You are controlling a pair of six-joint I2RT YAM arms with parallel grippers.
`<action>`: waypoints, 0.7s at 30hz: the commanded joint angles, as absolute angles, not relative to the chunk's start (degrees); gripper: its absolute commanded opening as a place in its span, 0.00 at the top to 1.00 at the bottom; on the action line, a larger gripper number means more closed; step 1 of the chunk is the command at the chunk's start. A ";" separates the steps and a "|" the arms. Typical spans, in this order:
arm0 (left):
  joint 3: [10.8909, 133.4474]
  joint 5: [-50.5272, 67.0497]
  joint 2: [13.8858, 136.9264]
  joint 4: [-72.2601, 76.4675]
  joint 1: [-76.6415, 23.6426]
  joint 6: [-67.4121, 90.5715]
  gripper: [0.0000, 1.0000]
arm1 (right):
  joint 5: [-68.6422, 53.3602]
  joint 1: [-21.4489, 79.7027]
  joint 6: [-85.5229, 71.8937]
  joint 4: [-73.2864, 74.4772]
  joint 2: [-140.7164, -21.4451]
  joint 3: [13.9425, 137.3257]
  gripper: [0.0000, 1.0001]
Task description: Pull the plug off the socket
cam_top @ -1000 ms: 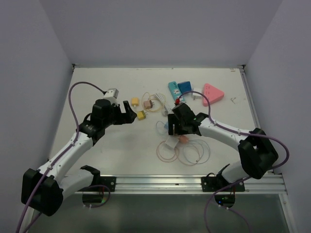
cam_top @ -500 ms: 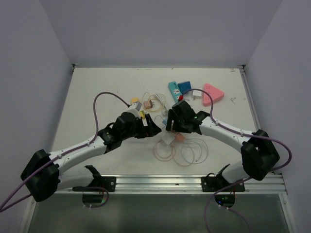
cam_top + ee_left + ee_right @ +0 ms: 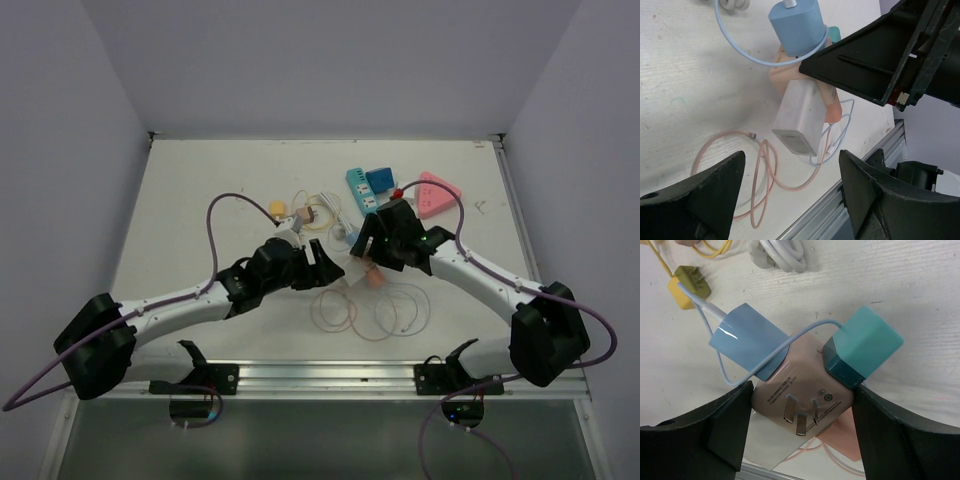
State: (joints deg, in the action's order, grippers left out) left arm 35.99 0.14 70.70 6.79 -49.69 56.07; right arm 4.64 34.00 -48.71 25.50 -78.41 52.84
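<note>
A pink cube socket [image 3: 805, 390] carries a light blue plug [image 3: 747, 340], a teal plug [image 3: 862, 347] and a white plug [image 3: 765, 440]. Its own metal prongs face the right wrist camera. My right gripper [image 3: 803, 387] is shut on the pink socket, one finger on each side. In the top view it is at the table's middle [image 3: 368, 262]. My left gripper [image 3: 792, 156] is open, with the white plug [image 3: 801, 120] lying just beyond and between its fingertips. The blue plug [image 3: 796, 27] and the pink socket [image 3: 785, 65] lie behind it.
Loose pink and blue cable loops [image 3: 370, 310] lie in front of the socket. A yellow plug [image 3: 687, 285] and a white cable coil [image 3: 780, 250] lie behind it. Teal and blue blocks [image 3: 365, 185] and a pink triangle [image 3: 437, 195] sit at the back. A metal rail [image 3: 400, 375] runs along the near edge.
My left arm has swung from the left side to the centre and now faces the white plug. My right gripper has shifted slightly up and back with the socket.
</note>
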 commanded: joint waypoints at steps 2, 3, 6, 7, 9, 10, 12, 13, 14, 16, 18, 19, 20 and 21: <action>36.03 -1.67 73.12 12.30 -50.80 57.13 0.21 | 0.18 33.66 -52.29 20.04 -75.24 52.74 1.00; 36.04 -1.58 73.65 13.00 -50.89 57.13 0.21 | 0.26 33.66 -52.99 19.26 -74.89 52.13 1.00; 36.91 -0.70 76.28 14.23 -51.15 57.48 0.22 | 0.18 33.58 -54.14 18.11 -74.27 51.24 1.00; 37.26 -0.62 76.55 14.67 -51.24 57.65 0.22 | 0.26 33.57 -54.14 18.02 -74.18 51.07 1.00; 37.44 -0.62 77.69 15.73 -51.33 57.83 0.23 | 0.26 33.66 -54.75 17.76 -74.01 50.80 1.00; 37.70 -0.70 78.04 15.82 -51.42 57.92 0.24 | 0.18 33.66 -55.02 17.67 -73.92 50.63 1.00; 38.49 -0.53 79.36 15.73 -51.42 58.18 0.26 | 0.18 33.66 -55.81 16.79 -73.65 50.10 1.00; 38.67 -0.53 79.71 15.82 -51.50 58.53 0.26 | 0.18 33.66 -55.90 16.61 -73.48 49.92 1.00; 38.58 -0.44 79.98 16.52 -51.50 58.80 0.28 | 0.18 33.66 -55.99 16.61 -73.56 50.01 1.00; 38.41 -0.35 80.59 17.40 -51.59 59.50 0.31 | -1.04 33.66 -55.90 16.70 -73.74 50.10 1.00; 38.76 -0.26 81.29 18.28 -51.59 60.03 0.34 | -1.14 33.66 -56.16 16.26 -73.83 49.92 1.00; 39.11 -0.35 81.65 18.37 -51.68 60.20 0.35 | -1.06 33.66 -56.42 16.09 -73.74 49.75 1.00; 39.20 -0.35 81.82 18.46 -51.59 60.55 0.37 | -0.97 33.66 -56.60 15.74 -73.65 49.66 1.00; 39.20 1.04 82.26 18.81 -51.59 60.90 0.39 | -0.88 33.66 -56.60 15.21 -73.74 49.48 1.00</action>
